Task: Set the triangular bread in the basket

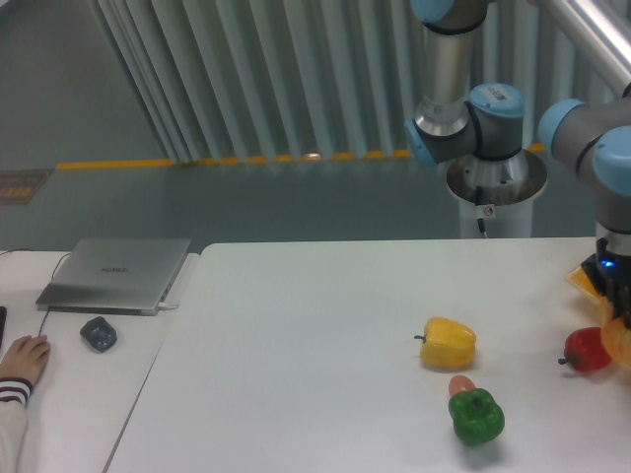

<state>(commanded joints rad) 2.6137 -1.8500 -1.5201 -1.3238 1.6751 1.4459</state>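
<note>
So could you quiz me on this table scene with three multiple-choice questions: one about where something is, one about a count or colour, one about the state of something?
1. Where does the green pepper lie relative to the yellow pepper?
A. Nearer the camera
B. Farther back, by the wall
C. On the laptop

2. How many peppers are on the table?
A. One
B. Three
C. Five

3. What state is the laptop in?
A. Open, screen lit
B. Closed, lid down
C. Standing on its edge

Answers:
1. A: the green pepper sits lower in the picture, just in front of the yellow one.
2. B: a yellow, a green and a red pepper show.
3. B: its silver lid lies flat on the side desk.
</note>
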